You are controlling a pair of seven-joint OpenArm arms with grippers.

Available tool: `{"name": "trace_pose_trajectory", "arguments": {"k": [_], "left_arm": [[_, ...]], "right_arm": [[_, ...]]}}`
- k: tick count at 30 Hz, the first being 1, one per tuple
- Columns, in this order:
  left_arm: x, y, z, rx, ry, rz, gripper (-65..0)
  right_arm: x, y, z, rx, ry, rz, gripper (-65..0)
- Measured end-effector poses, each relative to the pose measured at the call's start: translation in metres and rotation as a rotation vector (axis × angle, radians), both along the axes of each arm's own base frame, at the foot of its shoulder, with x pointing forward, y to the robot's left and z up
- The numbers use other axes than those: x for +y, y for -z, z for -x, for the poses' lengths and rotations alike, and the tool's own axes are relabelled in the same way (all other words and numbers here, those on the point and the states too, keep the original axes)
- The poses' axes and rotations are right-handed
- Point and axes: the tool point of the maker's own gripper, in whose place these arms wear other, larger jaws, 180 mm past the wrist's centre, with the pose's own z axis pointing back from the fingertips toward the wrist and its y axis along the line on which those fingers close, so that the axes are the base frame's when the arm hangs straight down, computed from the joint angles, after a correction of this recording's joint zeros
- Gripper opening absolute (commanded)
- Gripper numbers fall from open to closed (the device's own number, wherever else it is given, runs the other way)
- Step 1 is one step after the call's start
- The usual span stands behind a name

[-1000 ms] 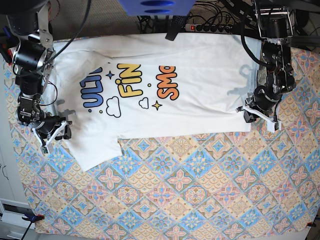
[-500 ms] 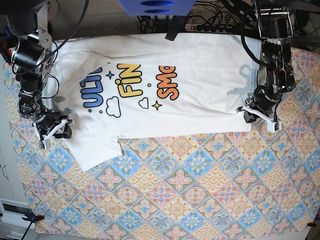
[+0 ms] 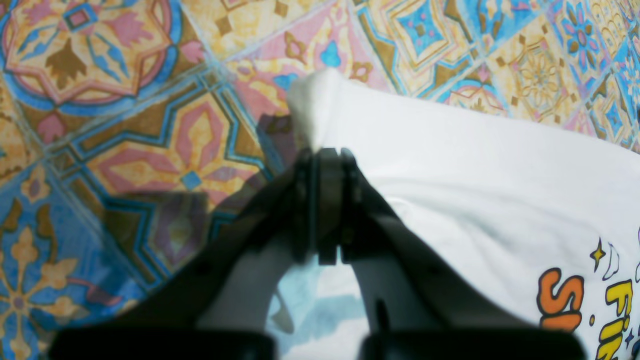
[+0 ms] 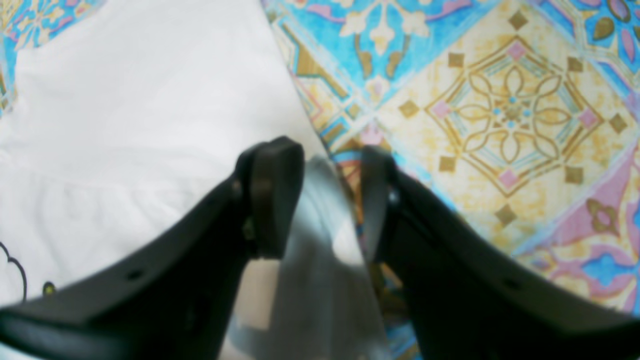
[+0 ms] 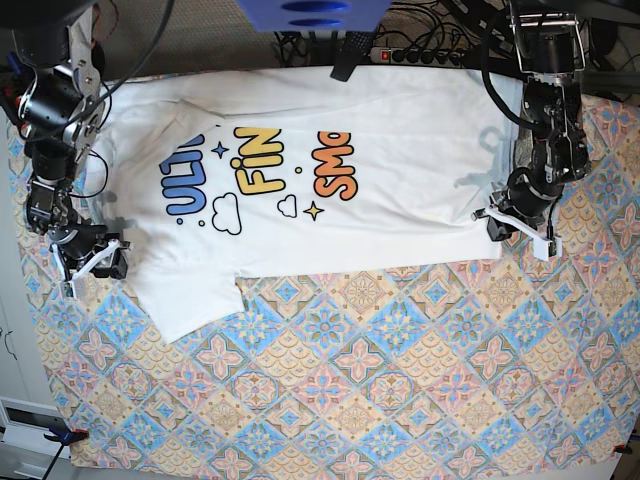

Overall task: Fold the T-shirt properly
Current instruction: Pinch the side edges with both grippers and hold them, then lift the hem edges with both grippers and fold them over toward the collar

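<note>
T-shirt hem corner pinched by left pincer; right pincer gapes, ungripped sleeve edge risks lopsided fold.

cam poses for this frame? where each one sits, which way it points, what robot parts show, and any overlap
Base: overhead, looking down on the patterned tablecloth and T-shirt; both arms show, left gripper on image right, right gripper on image left.
Left wrist: on the left arm, looking along its shut fingers pinching a shirt corner.
Right wrist: on the right arm, looking past open fingers at the shirt edge.
Shared: all three show the shirt and cloth; the orange print shows in base and left wrist.
</note>
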Motion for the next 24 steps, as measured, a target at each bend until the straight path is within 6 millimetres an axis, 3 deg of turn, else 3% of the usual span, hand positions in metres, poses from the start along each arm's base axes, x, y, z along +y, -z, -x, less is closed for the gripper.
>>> {"name": "trace_pose_trajectory", "arguments": {"k": [3,10,17,19,24], "left_arm": [[0.0,0.0,0.0,-0.001,0.0,0.0,-64.7],[0.0,0.0,0.001,0.001,0.0,0.0,-64.7],[0.0,0.0,0.001,-0.001,-0.002,0.002,-64.7],[0.0,0.0,0.001,-0.001,-0.002,0.002,-64.7],[0.0,0.0,0.0,-0.002,-0.001,0.003,-64.7]], "right_arm": [[0.001,0.01,0.012,0.017,0.003,-0.007,-42.8],[0.003,0.008,0.008,0.02,-0.005,-0.003,-42.8],[0.006,0.018,0.02,0.036,-0.051,0.031,-43.3],[0.011,0.021,0.023,0.054,-0.1,0.063,-45.4],[0.016,0.023,0.023,0.057,-0.127,0.073,-58.8]]}}
